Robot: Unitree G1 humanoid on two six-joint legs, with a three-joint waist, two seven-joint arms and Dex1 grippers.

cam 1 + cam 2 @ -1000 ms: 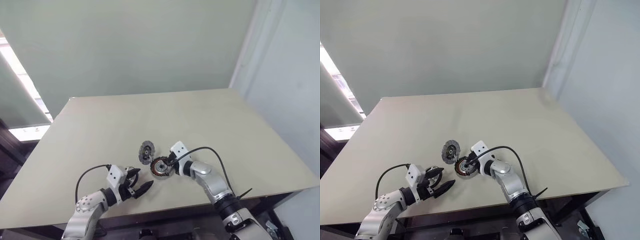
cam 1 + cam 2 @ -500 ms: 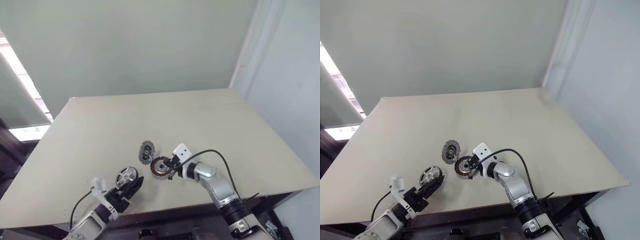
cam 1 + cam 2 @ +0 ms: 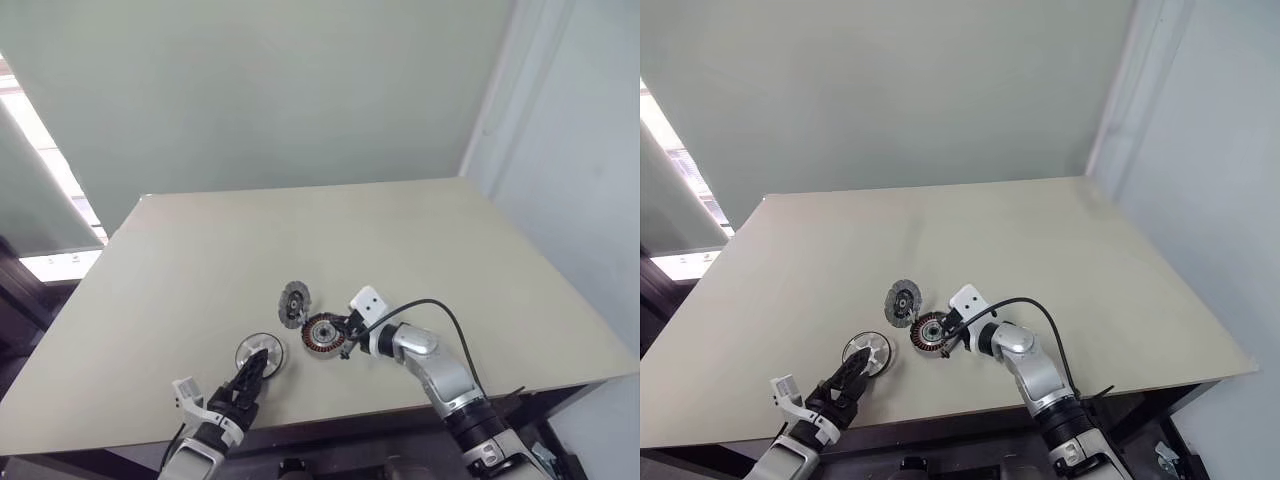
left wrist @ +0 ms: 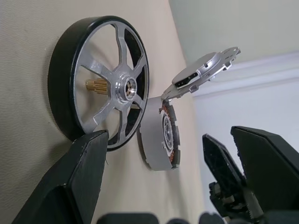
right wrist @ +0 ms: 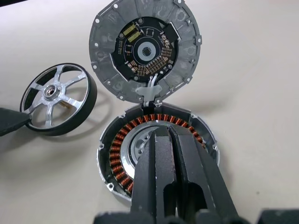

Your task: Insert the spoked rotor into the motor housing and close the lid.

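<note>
A: Where's the rotor?
B: Tilted on the table, left of the housing; the left gripper is spread wide at its near edge.
A: And the right gripper?
B: Pressed together over the housing, lid tilted open behind.

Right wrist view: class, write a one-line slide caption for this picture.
Shut right gripper rests over the motor housing, its lid hinged open, spoked rotor lying beside on the table.

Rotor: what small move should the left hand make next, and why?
Probably ease forward and close on the rotor. The left hand is open just short of it, the rotor lies free on the table, and the right hand, shut, rests on the housing, whose lid stands open.
</note>
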